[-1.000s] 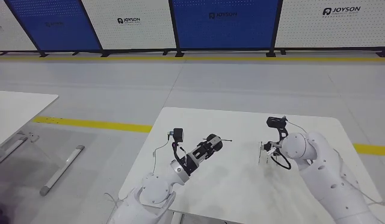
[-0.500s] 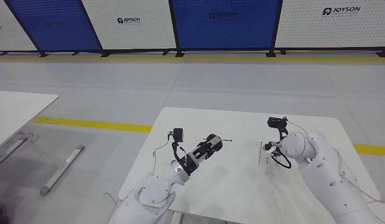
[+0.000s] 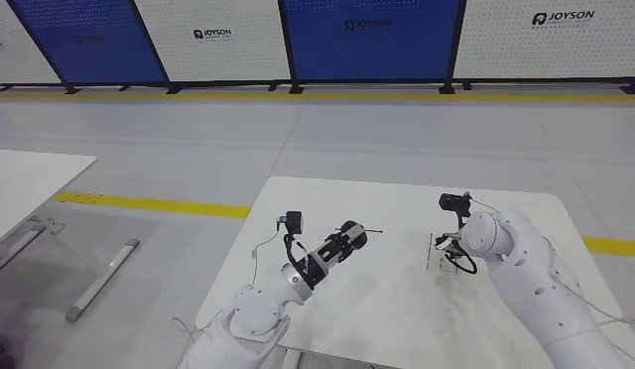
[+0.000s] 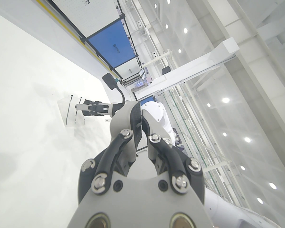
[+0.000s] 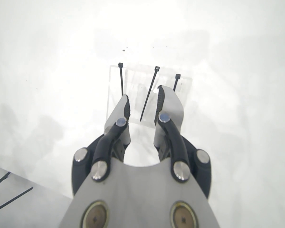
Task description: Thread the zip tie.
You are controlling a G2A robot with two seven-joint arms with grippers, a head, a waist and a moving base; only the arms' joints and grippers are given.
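Observation:
A clear holder [image 5: 114, 77] on the white table [image 3: 397, 300] carries three black zip ties. The middle zip tie [image 5: 150, 88] lies slanted between the fingers of my right gripper [image 5: 143, 92], which is open and just above the holder. Of the other two ties, one [image 5: 120, 77] is beside one finger and one [image 5: 176, 81] beside the other. In the top view the right gripper [image 3: 440, 242] hangs over the holder [image 3: 433, 254] at the table's right. My left gripper [image 3: 355, 234] is at mid-table, raised and shut on a thin black zip tie [image 3: 374, 232] that points toward the right arm. Its pads [image 4: 137, 119] are pressed together.
From the left wrist camera I see the right gripper [image 4: 82, 107] at the holder [image 4: 61, 105] farther off. A second white table [image 3: 30, 176] stands off to the left across a gap of floor. Blue and white panels [image 3: 367, 22] line the back.
The right arm has shifted slightly by the holder. The left arm and its zip tie have stayed still.

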